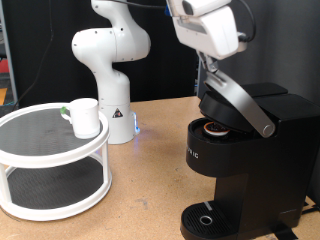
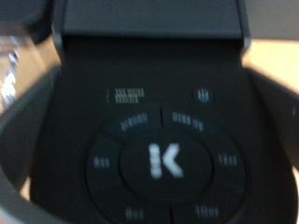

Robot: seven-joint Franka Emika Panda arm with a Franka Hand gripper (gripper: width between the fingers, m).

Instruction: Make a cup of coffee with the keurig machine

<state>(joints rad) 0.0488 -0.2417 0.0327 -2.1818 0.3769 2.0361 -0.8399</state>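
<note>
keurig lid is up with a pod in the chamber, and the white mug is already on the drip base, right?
Not quite. The keurig machine has its lid handle raised and a pod in the chamber, but the white mug stands on the round two-tier stand at the exterior view's left.

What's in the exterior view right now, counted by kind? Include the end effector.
White mug: 1
Black coffee machine, lid raised: 1
Coffee pod in the machine's open chamber: 1
White two-tier round stand holding the mug: 1
End effector at the raised lid handle: 1
Total: 5
</note>
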